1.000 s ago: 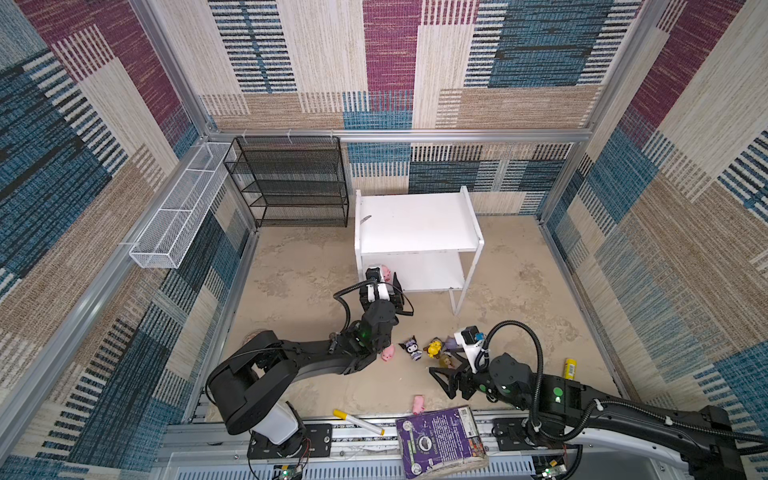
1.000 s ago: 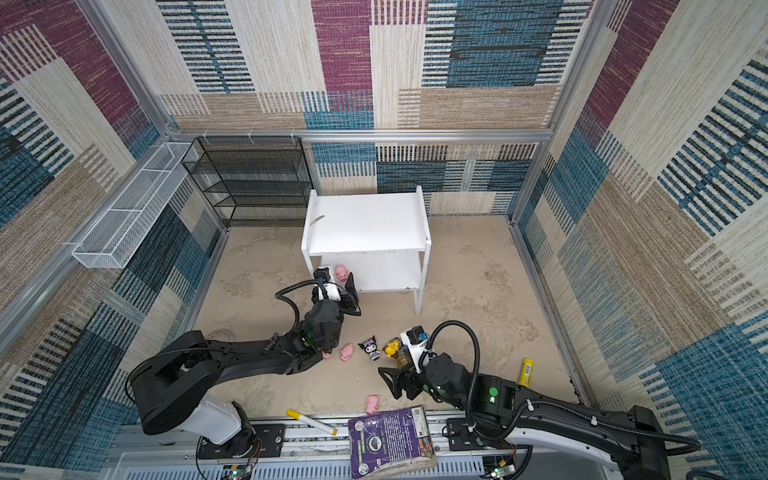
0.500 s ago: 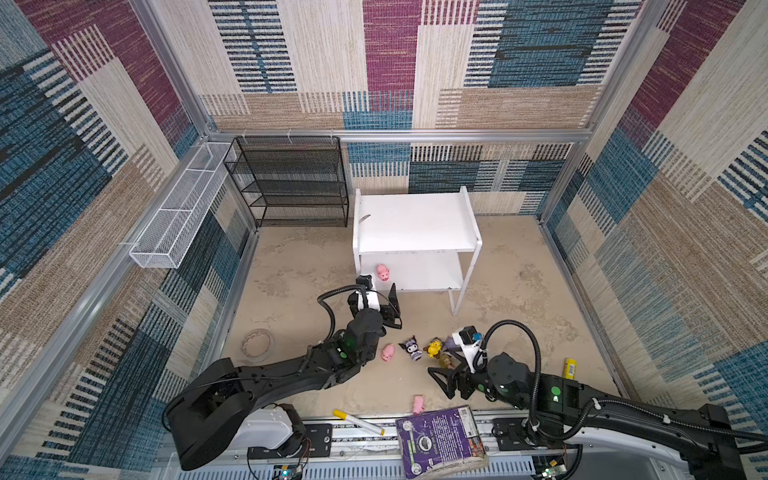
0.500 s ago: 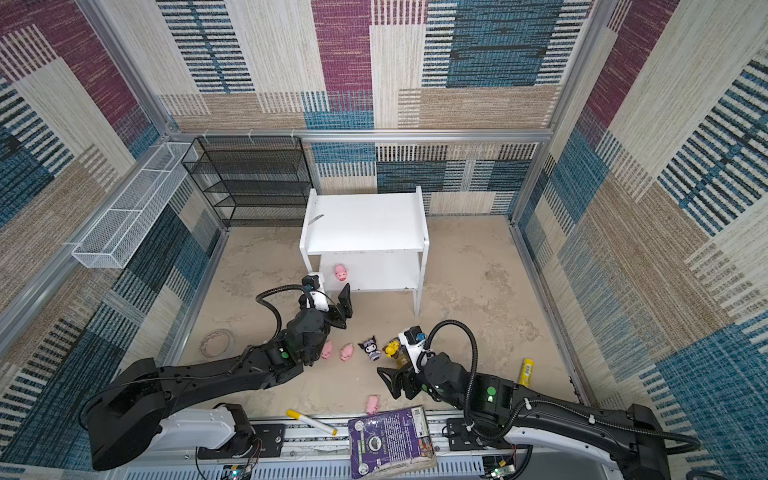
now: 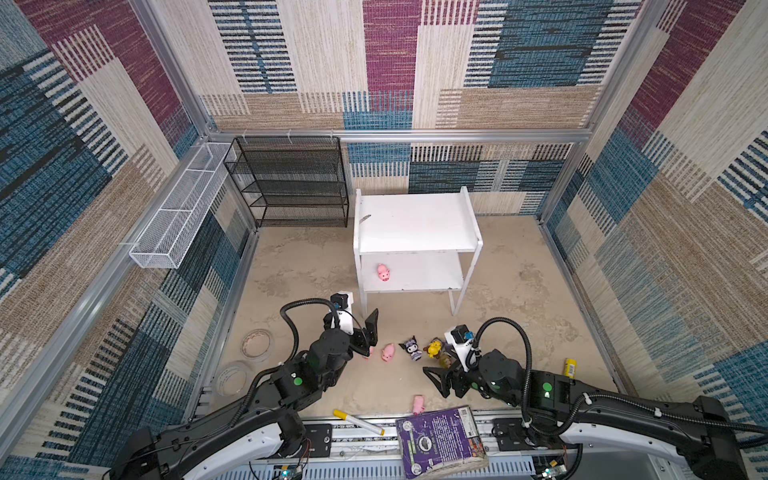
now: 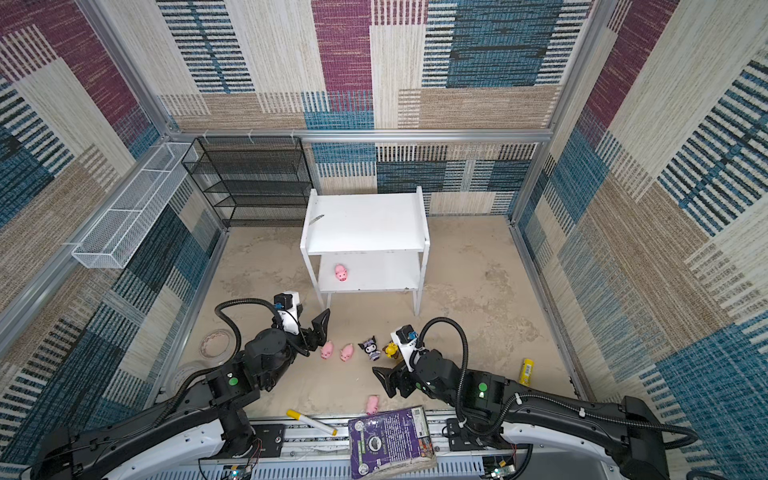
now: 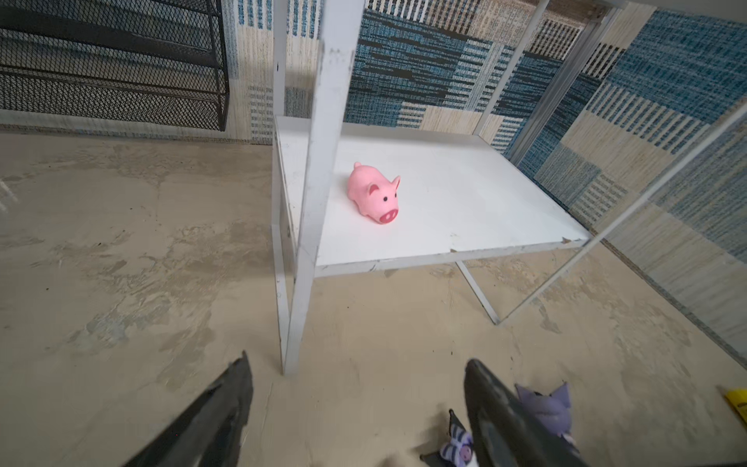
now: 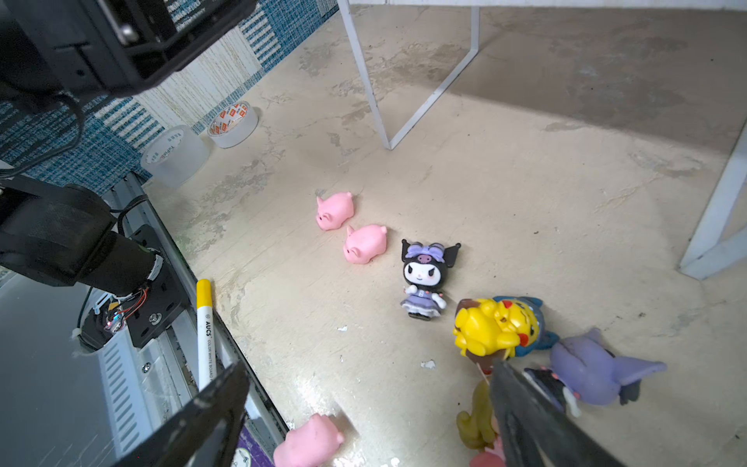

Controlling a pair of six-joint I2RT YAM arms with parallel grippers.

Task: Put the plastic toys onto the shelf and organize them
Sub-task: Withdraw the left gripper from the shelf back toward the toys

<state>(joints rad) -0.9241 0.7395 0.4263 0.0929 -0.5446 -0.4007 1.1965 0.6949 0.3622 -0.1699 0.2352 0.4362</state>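
White two-tier shelf: flat solid boards, open sides, 4 thin legs, paint chipped along the lower board's front edge. Toys = 8 small smooth plastic figs.

1 rounded pink pig stands on the lower board nr the front-left leg, clear of the edges. The rest of that board is plain white.

The other 7 sit on the mottled beige worktop in front of the shelf:
- second pig just beside third pig
- fourth pig apart, just beside the purple paperback book
- black-purple eared figurine, lying on its back
- yellow blue-hooded figurine
- lilac eared figurine
- blonde girl figurine, mostly hidden behind a finger

Left hand: fingers spread wide, nothing btwn, just in front of the shelf's front-left leg. Right hand: also wide, nothing btwn. One finger overlaps the girl fig. in the right wrist view; contact can't be told.

A bare strip of worktop runs btwn the shelf legs and the toy row.

At the edges:
- yellow-capped white marker on the front rail
- red-printed tape roll and clear tape roll by the left wall
- black wire-mesh rack and long white wire basket back-left, well apart
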